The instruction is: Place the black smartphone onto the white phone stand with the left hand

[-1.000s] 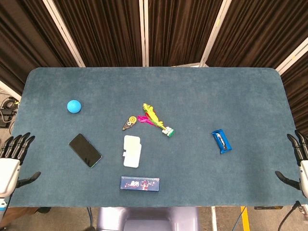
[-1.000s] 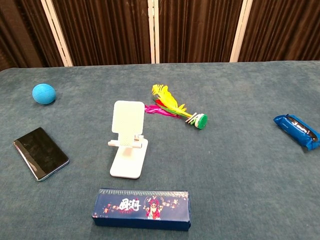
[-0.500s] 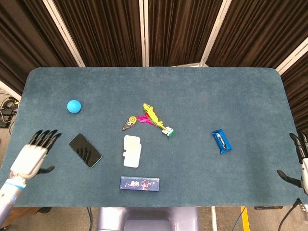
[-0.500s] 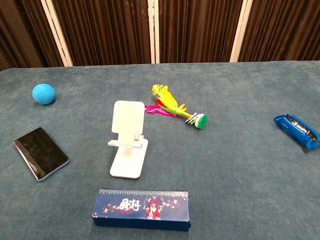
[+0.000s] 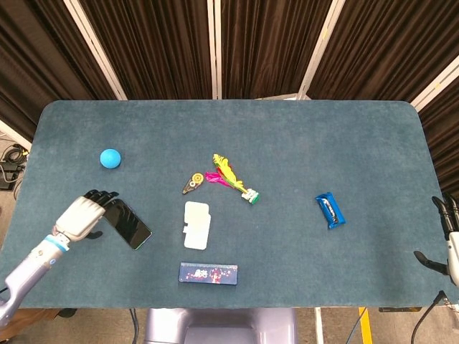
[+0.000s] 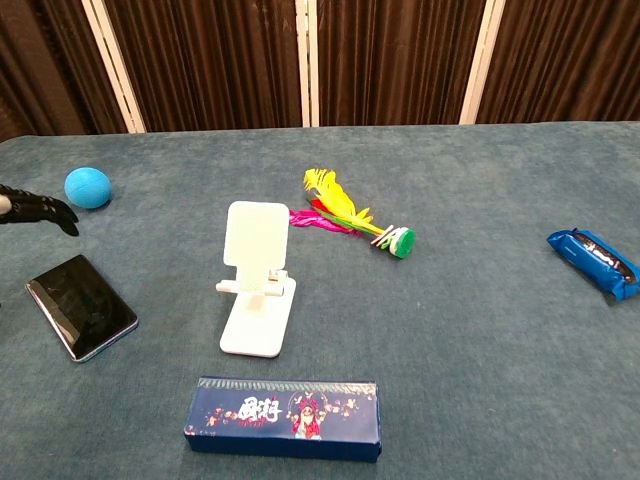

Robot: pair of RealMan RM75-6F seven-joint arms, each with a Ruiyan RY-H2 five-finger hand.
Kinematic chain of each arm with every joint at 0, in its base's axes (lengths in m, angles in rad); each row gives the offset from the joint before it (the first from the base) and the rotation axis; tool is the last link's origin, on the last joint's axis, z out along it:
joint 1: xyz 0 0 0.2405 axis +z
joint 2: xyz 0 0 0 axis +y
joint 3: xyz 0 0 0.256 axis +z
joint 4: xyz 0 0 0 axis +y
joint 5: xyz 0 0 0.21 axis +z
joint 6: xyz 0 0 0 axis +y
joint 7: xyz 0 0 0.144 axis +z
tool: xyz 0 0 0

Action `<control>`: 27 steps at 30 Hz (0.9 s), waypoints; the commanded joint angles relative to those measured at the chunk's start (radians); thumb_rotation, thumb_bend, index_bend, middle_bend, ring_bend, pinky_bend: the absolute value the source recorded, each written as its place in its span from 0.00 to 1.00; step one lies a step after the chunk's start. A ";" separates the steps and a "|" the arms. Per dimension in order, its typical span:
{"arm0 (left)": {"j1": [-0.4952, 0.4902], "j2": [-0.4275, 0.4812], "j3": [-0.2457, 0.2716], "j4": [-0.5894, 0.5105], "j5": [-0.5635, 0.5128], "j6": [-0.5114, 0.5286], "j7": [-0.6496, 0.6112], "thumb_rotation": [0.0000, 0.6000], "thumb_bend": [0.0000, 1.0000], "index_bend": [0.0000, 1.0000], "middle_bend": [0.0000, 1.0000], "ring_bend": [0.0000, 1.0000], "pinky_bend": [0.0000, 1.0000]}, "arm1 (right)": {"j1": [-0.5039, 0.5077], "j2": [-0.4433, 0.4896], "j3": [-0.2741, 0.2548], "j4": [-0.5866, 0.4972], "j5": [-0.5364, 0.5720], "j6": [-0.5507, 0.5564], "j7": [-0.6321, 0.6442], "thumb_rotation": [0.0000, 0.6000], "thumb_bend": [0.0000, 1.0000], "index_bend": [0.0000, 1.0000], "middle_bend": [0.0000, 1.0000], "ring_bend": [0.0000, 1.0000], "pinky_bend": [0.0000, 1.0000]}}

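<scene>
Over smartphone (image 5: 128,223) end: left hand (image 5: 87,213) moved in, fingers spread, holding nothing.

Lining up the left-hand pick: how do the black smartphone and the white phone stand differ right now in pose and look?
The black smartphone lies flat on the table, screen up; the white phone stand is upright, its back plate raised on a base. The smartphone is dark and glossy, the stand matte white. The left hand is at the smartphone's far-left end; no hand is near the stand. Both rest on the blue table, apart from each other.
</scene>
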 commanded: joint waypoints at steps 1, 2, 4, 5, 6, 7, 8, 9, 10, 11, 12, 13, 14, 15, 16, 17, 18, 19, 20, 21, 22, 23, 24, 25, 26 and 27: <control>-0.022 -0.032 0.021 0.036 0.022 -0.003 -0.024 1.00 0.00 0.21 0.13 0.18 0.22 | 0.001 -0.002 0.000 0.000 0.000 -0.002 -0.004 1.00 0.00 0.00 0.00 0.00 0.00; -0.025 -0.037 0.026 0.043 0.025 -0.006 -0.026 1.00 0.00 0.22 0.13 0.18 0.22 | 0.002 -0.002 0.000 -0.001 0.000 -0.003 -0.006 1.00 0.00 0.00 0.00 0.00 0.00; -0.037 -0.052 0.034 0.057 0.029 -0.016 -0.025 1.00 0.00 0.22 0.13 0.18 0.22 | 0.002 -0.003 -0.001 -0.001 -0.001 -0.003 -0.009 1.00 0.00 0.00 0.00 0.00 0.00; -0.041 -0.057 0.035 0.061 0.029 -0.019 -0.024 1.00 0.00 0.23 0.14 0.18 0.22 | 0.002 -0.003 -0.001 -0.001 -0.001 -0.003 -0.010 1.00 0.00 0.00 0.00 0.00 0.00; -0.045 -0.064 0.037 0.068 0.027 -0.023 -0.024 1.00 0.00 0.23 0.14 0.18 0.22 | 0.002 -0.004 0.000 -0.001 0.000 -0.003 -0.011 1.00 0.00 0.00 0.00 0.00 0.00; -0.049 -0.069 0.038 0.073 0.027 -0.025 -0.023 1.00 0.00 0.23 0.14 0.18 0.22 | 0.002 -0.004 0.000 -0.001 0.000 -0.003 -0.011 1.00 0.00 0.00 0.00 0.00 0.00; -0.054 -0.076 0.040 0.080 0.028 -0.026 -0.021 1.00 0.00 0.23 0.14 0.18 0.22 | 0.003 -0.005 0.000 0.000 0.001 -0.004 -0.011 1.00 0.00 0.00 0.00 0.00 0.00; -0.059 -0.081 0.041 0.084 0.029 -0.028 -0.018 1.00 0.00 0.24 0.14 0.18 0.21 | 0.003 -0.005 0.000 0.001 0.002 -0.005 -0.011 1.00 0.00 0.00 0.00 0.00 0.00; -0.063 -0.085 0.042 0.088 0.030 -0.029 -0.015 1.00 0.00 0.24 0.14 0.18 0.21 | 0.003 -0.005 0.000 0.001 0.003 -0.005 -0.011 1.00 0.00 0.00 0.00 0.00 0.00; -0.069 -0.091 0.045 0.093 0.031 -0.034 -0.011 1.00 0.00 0.24 0.15 0.18 0.21 | 0.003 -0.005 0.001 0.002 0.004 -0.006 -0.011 1.00 0.00 0.00 0.00 0.00 0.00; -0.073 -0.094 0.047 0.095 0.030 -0.039 -0.010 1.00 0.00 0.24 0.15 0.18 0.21 | 0.003 -0.005 0.001 0.002 0.005 -0.006 -0.010 1.00 0.00 0.00 0.00 0.00 0.00; -0.076 -0.098 0.049 0.097 0.029 -0.045 -0.008 1.00 0.00 0.24 0.15 0.18 0.21 | 0.003 -0.005 0.001 0.003 0.006 -0.007 -0.009 1.00 0.00 0.00 0.00 0.00 0.00; -0.082 -0.103 0.050 0.102 0.028 -0.051 0.000 1.00 0.00 0.24 0.15 0.18 0.21 | 0.003 -0.005 0.002 0.004 0.007 -0.007 -0.008 1.00 0.00 0.00 0.00 0.00 0.00; -0.085 -0.107 0.051 0.105 0.026 -0.055 0.004 1.00 0.00 0.24 0.15 0.18 0.21 | 0.003 -0.005 0.002 0.004 0.008 -0.007 -0.008 1.00 0.00 0.00 0.00 0.00 0.00; -0.089 -0.112 0.051 0.107 0.022 -0.061 0.006 1.00 0.00 0.24 0.15 0.18 0.21 | 0.003 -0.005 0.002 0.004 0.009 -0.008 -0.007 1.00 0.00 0.00 0.00 0.00 0.00; -0.091 -0.115 0.052 0.108 0.019 -0.065 0.006 1.00 0.00 0.24 0.15 0.18 0.21 | 0.003 -0.005 0.002 0.005 0.009 -0.008 -0.006 1.00 0.00 0.00 0.00 0.00 0.00; -0.094 -0.117 0.053 0.109 0.017 -0.069 0.008 1.00 0.00 0.24 0.15 0.18 0.21 | 0.003 -0.005 0.003 0.005 0.010 -0.008 -0.006 1.00 0.00 0.00 0.00 0.00 0.00; -0.098 -0.121 0.055 0.112 0.015 -0.074 0.013 1.00 0.00 0.24 0.15 0.18 0.21 | 0.003 -0.005 0.003 0.006 0.011 -0.009 -0.006 1.00 0.00 0.00 0.00 0.00 0.00; -0.100 -0.123 0.056 0.113 0.013 -0.078 0.016 1.00 0.00 0.24 0.15 0.18 0.21 | 0.003 -0.005 0.003 0.006 0.011 -0.009 -0.006 1.00 0.00 0.00 0.00 0.00 0.00; -0.102 -0.127 0.058 0.115 0.010 -0.084 0.018 1.00 0.00 0.24 0.15 0.18 0.21 | 0.004 -0.005 0.003 0.006 0.011 -0.010 -0.006 1.00 0.00 0.00 0.00 0.00 0.00; -0.103 -0.128 0.059 0.116 0.008 -0.086 0.018 1.00 0.00 0.24 0.15 0.18 0.21 | 0.004 -0.005 0.003 0.006 0.011 -0.010 -0.006 1.00 0.00 0.00 0.00 0.00 0.00; -0.105 -0.131 0.060 0.118 0.006 -0.089 0.020 1.00 0.00 0.24 0.15 0.18 0.21 | 0.004 -0.005 0.003 0.007 0.012 -0.011 -0.005 1.00 0.00 0.00 0.00 0.00 0.00; -0.107 -0.135 0.062 0.121 0.005 -0.093 0.024 1.00 0.00 0.24 0.15 0.18 0.21 | 0.004 -0.005 0.003 0.007 0.013 -0.011 -0.004 1.00 0.00 0.00 0.00 0.00 0.00; -0.109 -0.139 0.064 0.124 0.004 -0.098 0.028 1.00 0.00 0.24 0.15 0.18 0.21 | 0.004 -0.005 0.003 0.007 0.013 -0.012 -0.004 1.00 0.00 0.00 0.00 0.00 0.00; -0.111 -0.143 0.065 0.126 0.002 -0.102 0.030 1.00 0.00 0.25 0.15 0.18 0.21 | 0.004 -0.005 0.004 0.007 0.014 -0.012 -0.003 1.00 0.00 0.00 0.00 0.00 0.00; -0.113 -0.146 0.066 0.128 0.000 -0.105 0.031 1.00 0.00 0.25 0.15 0.18 0.21 | 0.004 -0.005 0.004 0.007 0.014 -0.012 -0.003 1.00 0.00 0.00 0.00 0.00 0.00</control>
